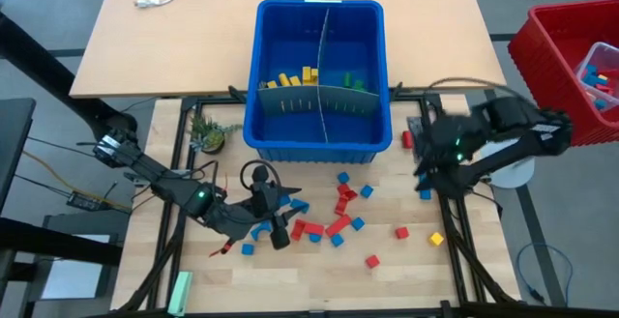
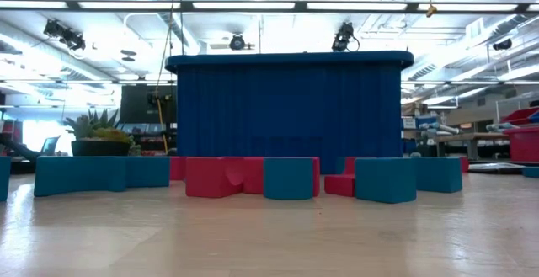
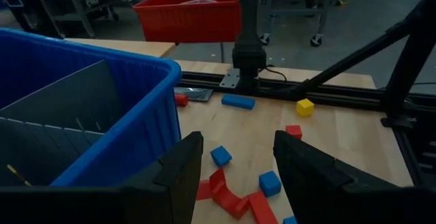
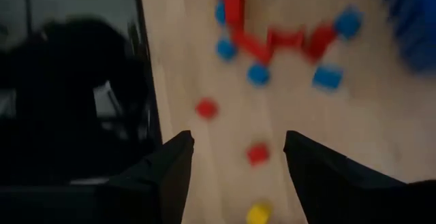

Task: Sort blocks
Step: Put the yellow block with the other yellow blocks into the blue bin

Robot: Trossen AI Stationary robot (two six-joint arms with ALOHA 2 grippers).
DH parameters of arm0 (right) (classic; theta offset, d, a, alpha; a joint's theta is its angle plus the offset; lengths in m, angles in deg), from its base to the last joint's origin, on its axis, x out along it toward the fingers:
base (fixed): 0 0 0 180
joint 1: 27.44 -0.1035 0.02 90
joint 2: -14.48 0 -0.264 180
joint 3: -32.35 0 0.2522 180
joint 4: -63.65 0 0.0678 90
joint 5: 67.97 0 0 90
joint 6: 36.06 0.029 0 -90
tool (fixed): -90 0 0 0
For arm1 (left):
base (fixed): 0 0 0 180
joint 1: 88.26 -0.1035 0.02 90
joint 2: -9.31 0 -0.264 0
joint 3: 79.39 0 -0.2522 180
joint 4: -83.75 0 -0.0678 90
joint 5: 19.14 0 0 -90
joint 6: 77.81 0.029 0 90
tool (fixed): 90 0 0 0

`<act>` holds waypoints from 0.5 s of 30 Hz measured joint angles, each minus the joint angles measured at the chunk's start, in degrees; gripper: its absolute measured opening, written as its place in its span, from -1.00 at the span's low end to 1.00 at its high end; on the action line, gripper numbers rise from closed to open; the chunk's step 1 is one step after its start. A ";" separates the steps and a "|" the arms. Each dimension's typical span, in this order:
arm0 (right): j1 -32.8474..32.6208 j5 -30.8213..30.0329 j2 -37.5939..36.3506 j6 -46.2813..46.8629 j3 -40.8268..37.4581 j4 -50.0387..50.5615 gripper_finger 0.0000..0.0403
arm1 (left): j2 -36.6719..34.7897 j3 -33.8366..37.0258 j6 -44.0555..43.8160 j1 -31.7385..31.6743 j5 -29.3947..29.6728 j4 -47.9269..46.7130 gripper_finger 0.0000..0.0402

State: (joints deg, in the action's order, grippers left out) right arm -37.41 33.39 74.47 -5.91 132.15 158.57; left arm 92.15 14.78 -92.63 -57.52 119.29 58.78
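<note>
1. Hovering high over the wooden table [image 1: 406, 270] at about eight o'clock from the blue bin [image 1: 322, 144], the left gripper [image 1: 276, 229] has its fingers [image 3: 180, 176] spread, with nothing between them.
2. Scattered on the table at the bin's six o'clock lie the blocks [image 1: 338, 212], red and blue, with one yellow block [image 1: 437, 240] out toward four o'clock.
3. Sitting inside the bin, behind grey dividers [image 1: 319, 101], are yellow and green bricks [image 1: 295, 78].
4. Standing at the bin's nine o'clock is a small potted plant [image 1: 208, 136].
5. Reaching in at the bin's three o'clock, the right gripper [image 1: 423, 178] is held above the table edge, its fingers [image 4: 170, 176] apart and empty.
6. Resting at the bin's two o'clock is a red basket [image 1: 571, 57].
7. No readable writing shows anywhere.
</note>
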 joint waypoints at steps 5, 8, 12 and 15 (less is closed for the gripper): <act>-8.43 0.41 0.09 8.16 -7.31 -0.11 0.05 | 0.00 0.02 0.01 -0.12 0.17 -0.15 -0.04; -13.03 0.46 0.33 12.52 -12.57 -0.59 0.04 | 0.00 0.04 0.01 -0.42 0.15 -0.19 -0.04; -19.41 0.72 0.29 20.68 -19.99 -2.81 0.05 | 0.00 0.04 -0.66 -0.84 0.13 -0.08 -0.04; -24.66 0.64 0.28 26.40 -24.76 -6.50 0.08 | 0.00 0.04 -0.65 -0.82 0.02 -0.25 -0.04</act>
State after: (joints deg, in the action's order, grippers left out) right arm -62.08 34.03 74.75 20.48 107.39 152.07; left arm 92.15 14.82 -93.28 -58.34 119.31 58.53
